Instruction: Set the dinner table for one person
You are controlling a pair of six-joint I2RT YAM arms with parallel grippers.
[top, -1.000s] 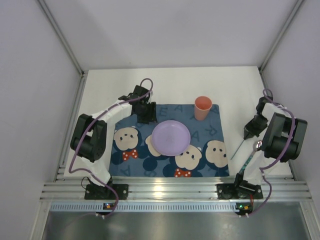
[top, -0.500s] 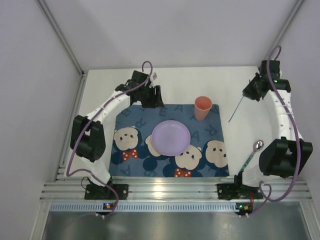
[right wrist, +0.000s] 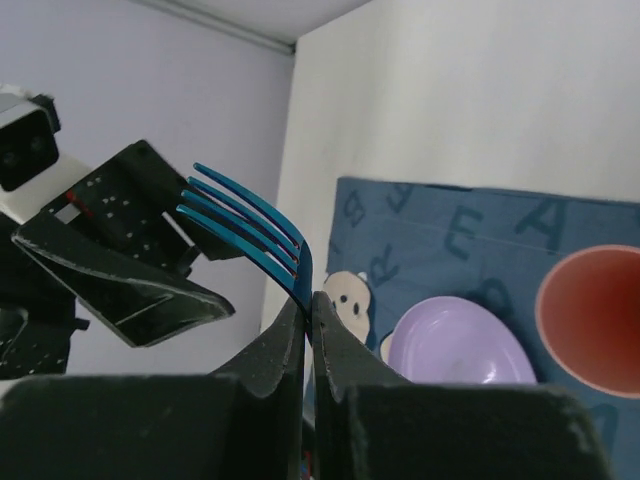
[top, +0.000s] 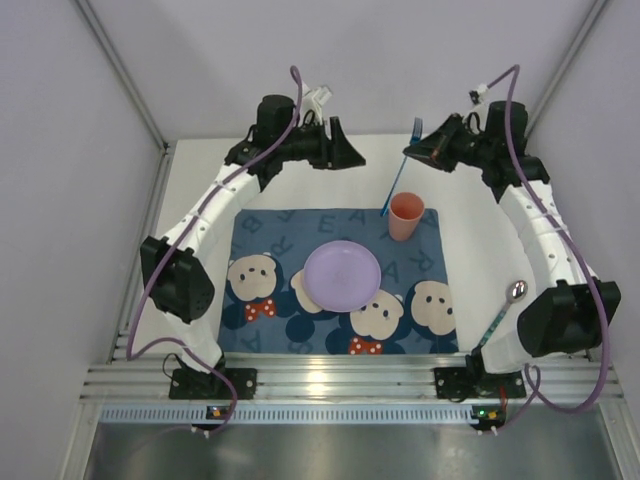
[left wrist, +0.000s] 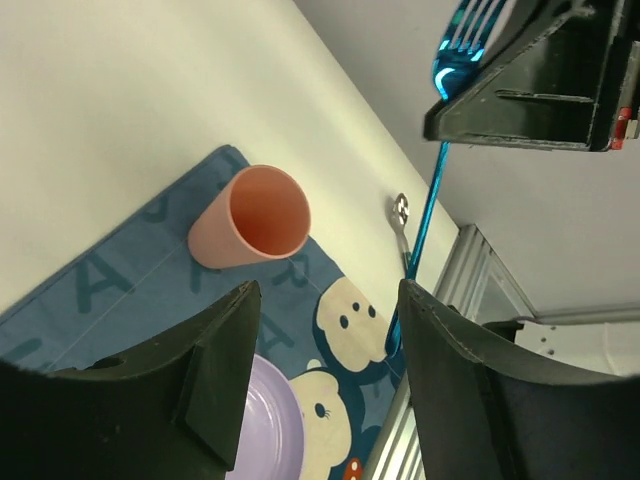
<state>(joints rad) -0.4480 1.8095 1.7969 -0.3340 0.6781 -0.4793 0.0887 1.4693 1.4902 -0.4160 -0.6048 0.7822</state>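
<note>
— Bench (top: 470,225) first: where is it?

— It is the big white matte top that fills the floor of the booth, from the rail by the arm bases back to the far wall. Everything else lies on it.

— And what lies on it?

— A dark blue mat (top: 290,235) printed with bear faces and letters, in the middle towards the near edge. A purple plate (top: 342,277) sits at the mat's centre. A salmon cup (top: 405,215) stands upright on the mat's far right corner, mouth up.

— Any cutlery down?

— One spoon (top: 505,310), flat on the bare white just beside the mat's right edge, its bowl pointing away from the rail.

— And the fork?

— The blue fork (left wrist: 465,40) is in the air. The right claw (right wrist: 306,310) has its fingers pressed together on the neck, just below the tines. The tines point up and the handle hangs down. In the top view its lower end shows just left of the cup.

— What about the left claw?

— The left claw (left wrist: 328,300) is spread, with nothing between its fingers. It hovers over the far part of the white top, facing the right one, with only a small gap between them. Past its fingers its own camera shows the cup, a slice of the plate and the spoon.
</note>
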